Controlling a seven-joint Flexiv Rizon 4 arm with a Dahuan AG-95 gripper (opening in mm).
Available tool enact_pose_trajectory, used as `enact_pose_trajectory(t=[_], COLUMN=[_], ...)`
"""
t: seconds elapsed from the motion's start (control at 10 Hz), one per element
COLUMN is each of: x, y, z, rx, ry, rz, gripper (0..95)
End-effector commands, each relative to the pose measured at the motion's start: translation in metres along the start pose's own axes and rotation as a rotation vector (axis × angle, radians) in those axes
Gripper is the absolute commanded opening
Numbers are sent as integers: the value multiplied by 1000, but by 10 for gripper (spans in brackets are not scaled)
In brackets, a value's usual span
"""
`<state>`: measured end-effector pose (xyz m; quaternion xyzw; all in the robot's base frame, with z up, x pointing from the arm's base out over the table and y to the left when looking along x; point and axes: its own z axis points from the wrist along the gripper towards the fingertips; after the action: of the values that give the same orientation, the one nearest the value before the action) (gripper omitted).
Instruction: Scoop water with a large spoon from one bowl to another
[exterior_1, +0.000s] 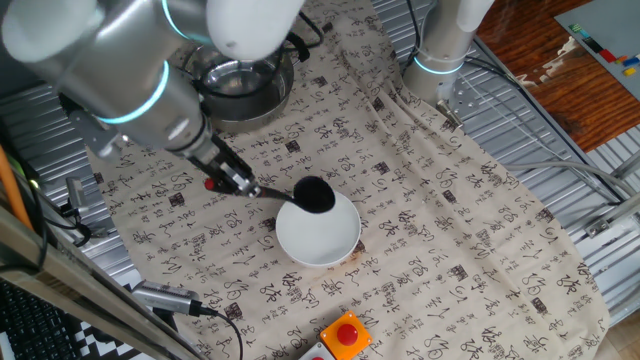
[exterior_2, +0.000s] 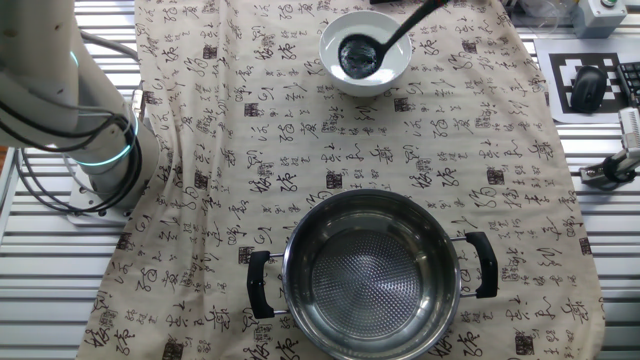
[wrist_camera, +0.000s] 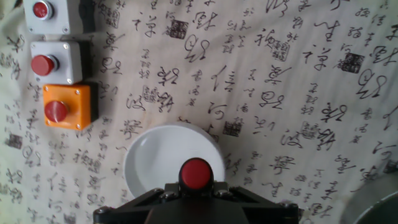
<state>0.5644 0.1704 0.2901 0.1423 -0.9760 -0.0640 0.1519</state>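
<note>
You see the gripper (exterior_1: 240, 184) holds the large spoon (exterior_2: 368, 50) with its jaws pinching the handle near the red end, so the long handle slopes down and the cup can dip into the white bowl (exterior_1: 322, 238). The cup is black, deep and round, and it hangs above this bowl. The steel bowl (exterior_2: 368, 270), shiny with black side handles, waits well apart on the bench (exterior_2: 250, 130).

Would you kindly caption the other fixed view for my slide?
Black ladle held above the white bowl, with the steel pot waiting nearer the camera on the patterned cloth.
</note>
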Motion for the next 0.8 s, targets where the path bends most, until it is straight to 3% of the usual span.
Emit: enact_pose_trajectory(t=[0.1,0.5,0.8], x=[5,17,24], y=[-16,-44,-55], z=[-1,-6,-10], rx=[2,8,14], ry=[4,19,27], rz=[-31,-78,-96], gripper=[0,0,0])
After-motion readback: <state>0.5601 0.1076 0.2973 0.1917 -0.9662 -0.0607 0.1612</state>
